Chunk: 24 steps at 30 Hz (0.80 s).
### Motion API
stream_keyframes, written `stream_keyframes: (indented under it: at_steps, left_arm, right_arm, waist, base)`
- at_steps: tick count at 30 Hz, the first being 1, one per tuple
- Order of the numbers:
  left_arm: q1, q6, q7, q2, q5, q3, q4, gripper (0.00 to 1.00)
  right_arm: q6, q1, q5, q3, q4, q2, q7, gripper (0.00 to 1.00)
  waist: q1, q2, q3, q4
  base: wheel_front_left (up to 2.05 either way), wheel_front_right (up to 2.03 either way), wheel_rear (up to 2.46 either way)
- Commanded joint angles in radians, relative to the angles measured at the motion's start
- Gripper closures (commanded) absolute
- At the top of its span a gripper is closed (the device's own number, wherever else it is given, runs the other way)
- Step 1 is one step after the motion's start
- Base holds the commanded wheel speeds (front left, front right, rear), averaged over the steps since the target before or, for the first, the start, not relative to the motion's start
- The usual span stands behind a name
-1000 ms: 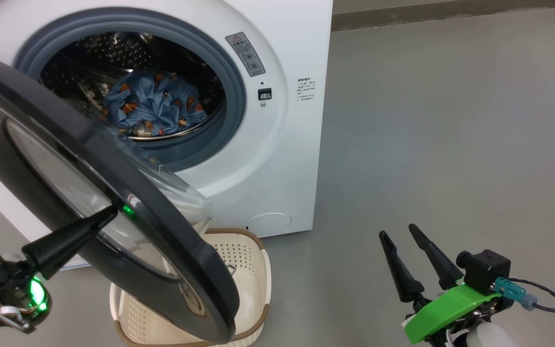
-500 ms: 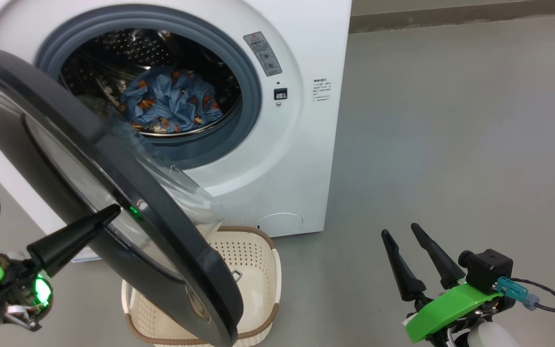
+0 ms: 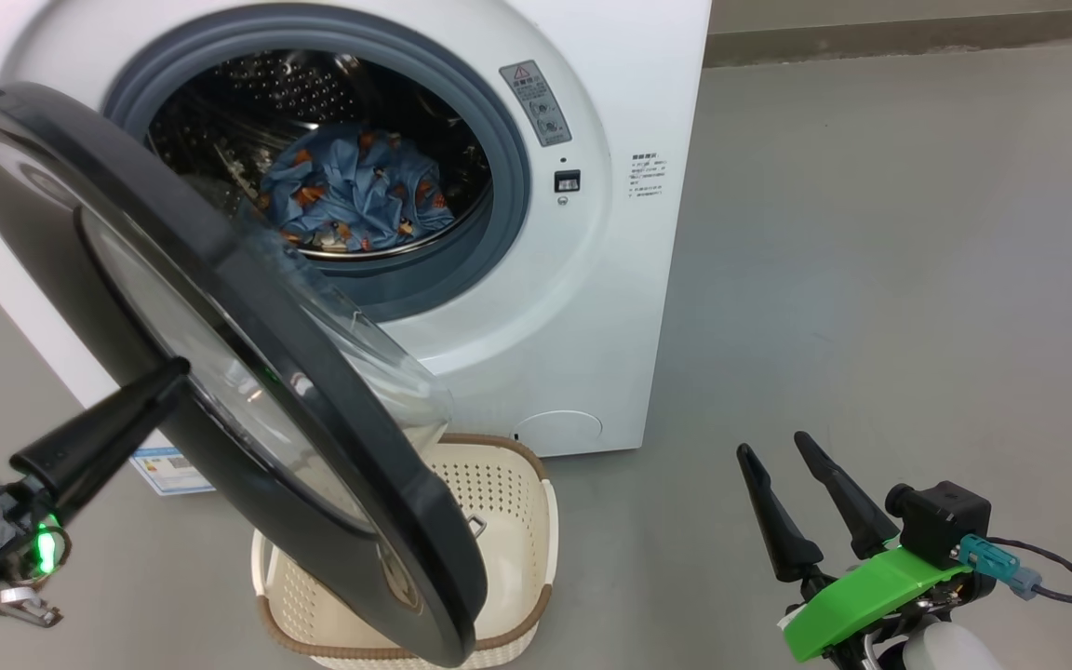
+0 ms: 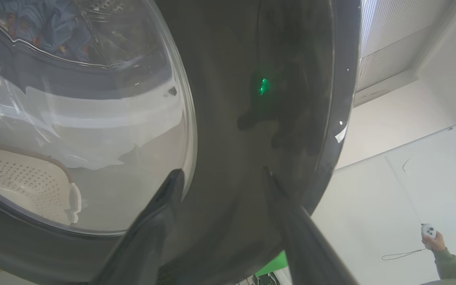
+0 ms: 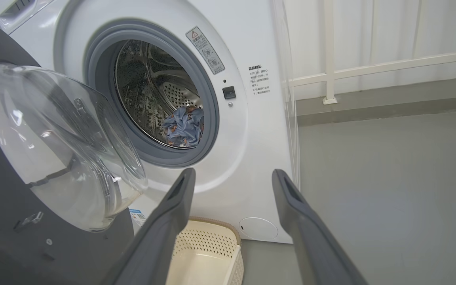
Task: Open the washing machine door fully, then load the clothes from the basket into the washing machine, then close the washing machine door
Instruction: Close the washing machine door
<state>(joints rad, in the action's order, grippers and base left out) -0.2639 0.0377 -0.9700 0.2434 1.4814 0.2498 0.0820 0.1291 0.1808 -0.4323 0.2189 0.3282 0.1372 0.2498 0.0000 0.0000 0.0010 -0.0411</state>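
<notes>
The washing machine door (image 3: 359,447) stands about half swung out from the washing machine (image 3: 592,307), hinged on the robot's left. Its glossy black outer face is turned towards the left gripper (image 4: 222,174) and its glass bowl towards the drum. That face lies straight ahead of the left gripper. In the left wrist view the two fingers are spread apart, with nothing between them and their tips at or just off the black ring beside the window; I cannot tell whether they touch it.

The left arm is clearly the nearer one. The right gripper (image 3: 770,445) hangs open and empty, well apart from the door, over bare floor (image 3: 871,279) on the robot's right.

The clothes (image 3: 355,200) lie bunched at the bottom of the drum, inside the grey ring. The basket (image 3: 536,484) sits on the floor just in front of the machine, partly under the door's lower edge, and the part that shows looks empty. Loading therefore seems done and closing is the step in hand.

The push would need to go away from the robot and rightward, against the outer face. Whether the door's lower edge clears the basket rim is not clear.

The floor is smooth and grey. Behind it are a pale wall and a white railing, and a person's hand (image 4: 434,239) holds a small white controller.
</notes>
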Motion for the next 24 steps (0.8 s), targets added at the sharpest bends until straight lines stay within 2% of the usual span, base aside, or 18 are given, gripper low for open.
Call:
stream_keyframes:
  at_steps: [1,6,10,13,18,22,24]
  left_arm:
    - [-0.016,0.013,0.015,0.04,-0.02,0.045,0.033,0.0]
    - [0.018,0.066,0.107,0.044,-0.122,0.06,0.051,0.0]
    - [0.047,0.086,0.229,0.034,-0.231,0.065,0.069,0.0]
    - [0.065,0.092,0.339,0.024,-0.304,0.057,0.08,0.0]
    - [0.114,0.093,0.553,0.063,-0.46,-0.015,0.103,0.0]
    - [0.158,0.093,0.747,0.075,-0.584,-0.068,0.07,0.0]
    - [0.177,0.093,0.84,0.059,-0.643,-0.071,0.036,0.0]
  right_arm:
    - [0.002,0.025,0.004,0.021,-0.023,0.001,0.012,0.0]
    - [0.002,0.028,0.004,0.021,-0.027,0.003,0.012,0.0]
    - [0.002,0.03,0.005,0.019,-0.028,0.005,0.012,0.0]
    - [0.002,0.03,0.005,0.019,-0.029,0.005,0.012,0.0]
    - [0.002,0.034,0.005,0.021,-0.028,0.008,0.012,0.0]
    - [0.002,0.033,0.005,0.026,-0.027,0.008,0.012,0.0]
    - [0.002,0.031,0.004,0.028,-0.027,0.008,0.012,0.0]
  waist:
    - [0.0,0.0,0.001,0.0]
    - [0.0,0.0,0.006,-0.003]
    - [0.0,0.0,0.01,-0.006]
    - [0.0,0.0,0.01,-0.007]
    - [0.0,0.0,0.009,-0.007]
    - [0.0,0.0,0.006,-0.007]
    - [0.0,0.0,0.005,-0.007]
  base:
    - [0.0,0.0,0.0]
    - [0.0,0.0,0.0]
    - [0.0,0.0,0.0]
    - [0.0,0.0,0.0]
    - [0.0,0.0,0.0]
    - [0.0,0.0,0.0]
    - [0.0,0.0,0.0]
